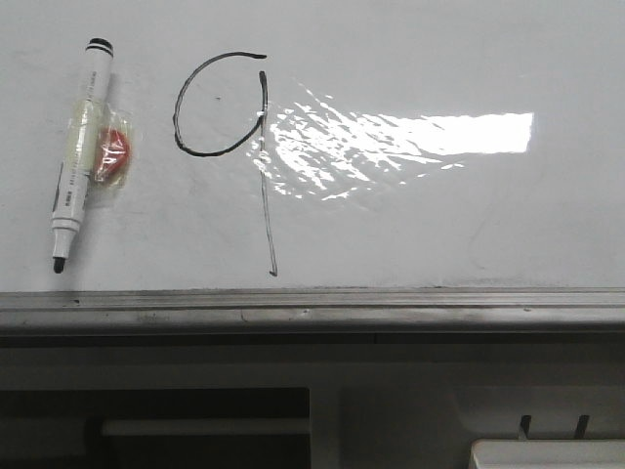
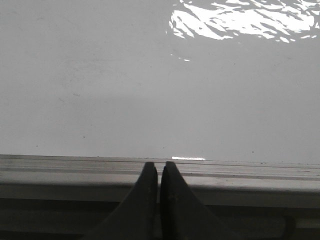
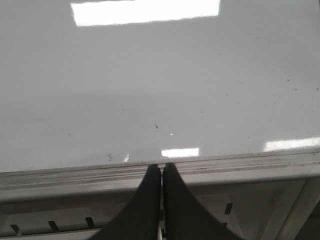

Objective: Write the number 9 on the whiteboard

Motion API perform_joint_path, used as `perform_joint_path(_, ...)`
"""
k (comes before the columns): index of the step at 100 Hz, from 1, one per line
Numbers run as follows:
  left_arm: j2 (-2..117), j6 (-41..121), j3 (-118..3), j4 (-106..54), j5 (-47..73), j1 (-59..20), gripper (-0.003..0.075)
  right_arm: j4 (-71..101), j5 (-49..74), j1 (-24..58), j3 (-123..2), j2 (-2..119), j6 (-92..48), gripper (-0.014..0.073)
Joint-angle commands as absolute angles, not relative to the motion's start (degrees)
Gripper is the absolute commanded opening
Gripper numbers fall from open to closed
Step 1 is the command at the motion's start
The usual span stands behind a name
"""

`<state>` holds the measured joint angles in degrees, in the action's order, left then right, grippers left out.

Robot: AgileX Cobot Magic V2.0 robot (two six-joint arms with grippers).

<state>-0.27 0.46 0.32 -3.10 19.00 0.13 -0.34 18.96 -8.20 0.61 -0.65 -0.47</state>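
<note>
Only the tool fingers of each arm show, both in the wrist views — nothing of the arms in the front view.

Left tool (image 2: 159, 172): two dark fingers (image 2: 142, 205), near-black, matte, smooth. Each flares wide at the base and curves in to a narrow rounded tip — horn-like profile. Inner edges straight, only a thin slit between them. No screws, cables or markings visible.

Right tool (image 3: 161, 172): same build — two dark charcoal fingers (image 3: 182, 207), broad base, concave outer curve, slim tips. Surface plain, faint sheen along the inner edges. Thin slit between them, light showing through low down. No labels, wiring or fasteners in view.
</note>
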Motion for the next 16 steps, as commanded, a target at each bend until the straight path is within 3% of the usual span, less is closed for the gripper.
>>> perform_joint_path(1, -1.9, 0.0, 2.7, -3.2, 15.7, -0.2, -0.002, -0.4, 17.6, -8.5, 2.1, -1.6, -0.4, -0.0069)
perform_joint_path(16, -1.9, 0.0, 2.7, -3.2, 15.7, -0.2, -0.002, -0.4, 17.6, -8.5, 2.1, -1.6, -0.4, -0.0069)
